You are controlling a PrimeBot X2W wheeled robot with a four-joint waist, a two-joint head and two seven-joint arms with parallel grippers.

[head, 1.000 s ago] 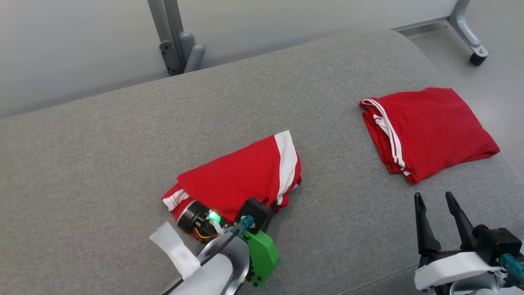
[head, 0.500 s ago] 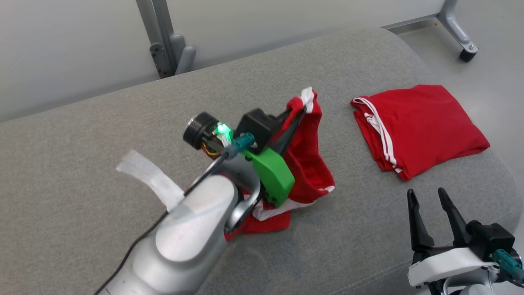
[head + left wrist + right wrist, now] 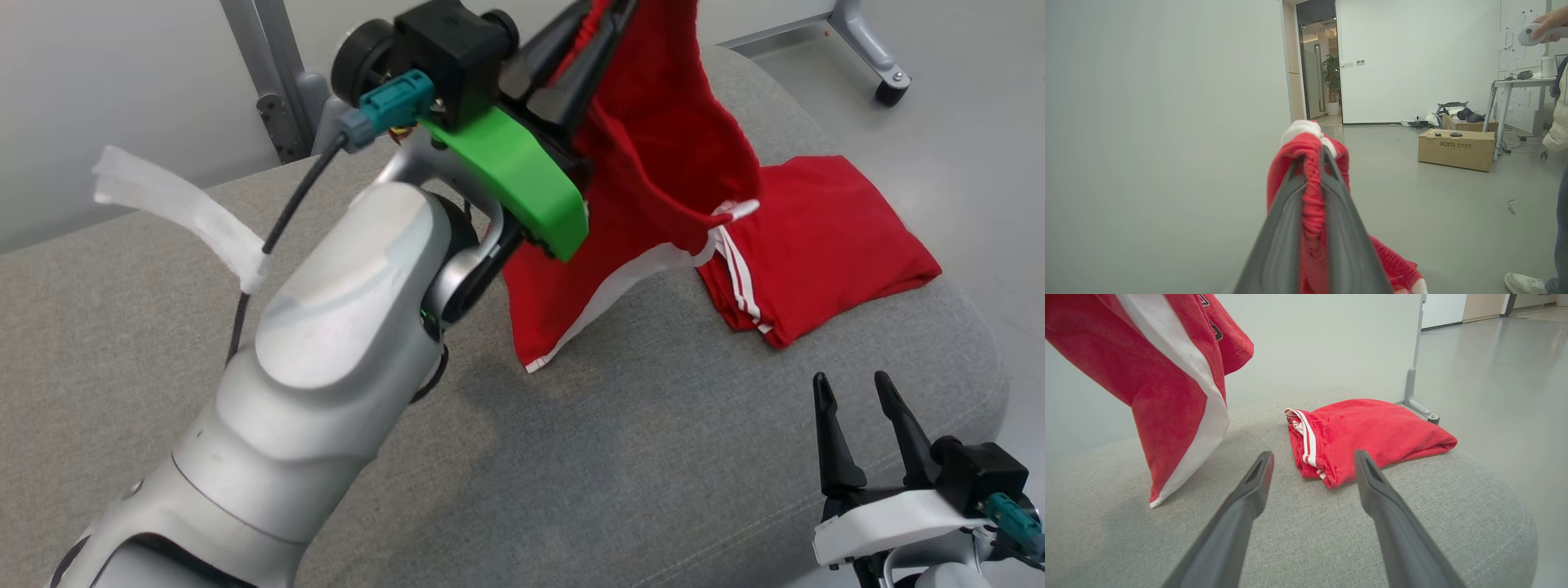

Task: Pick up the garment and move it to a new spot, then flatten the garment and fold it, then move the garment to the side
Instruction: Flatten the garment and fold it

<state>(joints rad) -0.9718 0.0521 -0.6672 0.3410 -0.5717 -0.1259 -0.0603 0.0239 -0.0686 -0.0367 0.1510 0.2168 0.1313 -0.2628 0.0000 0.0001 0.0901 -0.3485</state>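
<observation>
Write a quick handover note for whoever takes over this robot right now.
The left gripper is shut on the red garment, holding it up over the gray cushion.
The right gripper is open and empty, low at the right.
A folded garment lies on the cushion's right end.
Done: pickup.
Left: set down at a new spot, flatten, fold, move aside.

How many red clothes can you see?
2. One red garment with a white band hangs from the left tool; one folded red garment with thin white stripes lies on the grey fabric cushion.
</observation>
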